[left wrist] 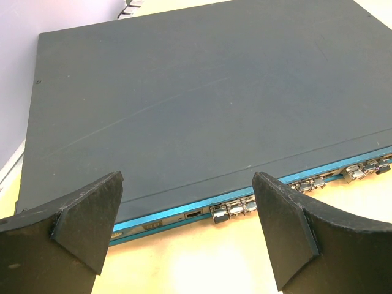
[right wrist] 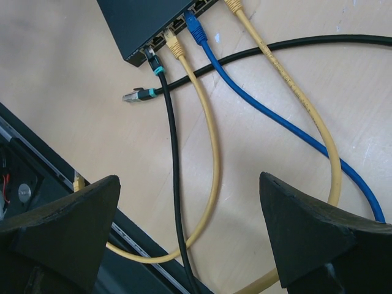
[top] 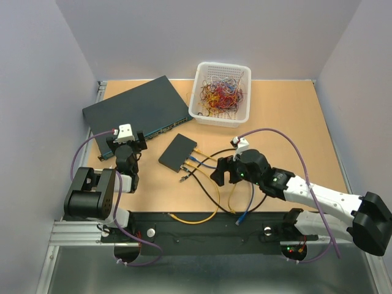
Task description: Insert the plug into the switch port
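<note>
Black plastic, both for the small flat switch [top: 178,153] and for the cable ending in the loose plug [right wrist: 136,95]. Found that plug lying flat on the wooden table [top: 288,122], just beside the switch's corner but not touching it, teal boot behind a clear tip, held by nothing. Placed the switch port [right wrist: 182,23] in the row along the edge facing the right arm. Counted four leads seated there (black, yellow, blue, yellow), yet could not pick out the free sockets from these views. Saw the right gripper [right wrist: 188,180] spread wide and empty, hovering above the fan of cables with the plug ahead of it, nearer the switch. Saw the left gripper [left wrist: 187,180] likewise wide and empty, off over the large blue-grey box [left wrist: 196,92], well apart from the switch. Judged the pick-up not yet begun. Feared several slips from here. Closing on the cable rather than on the plug body, so leaving the tip free to swing and miss. Catching the seated black lead crossing just behind the boot, and tugging it out. Presenting the plug with its latch turned the wrong way, so jamming at the mouth. Pushing on a light switch braced by nothing, and sending it sliding toward the large blue-grey box instead of seating the plug.
</note>
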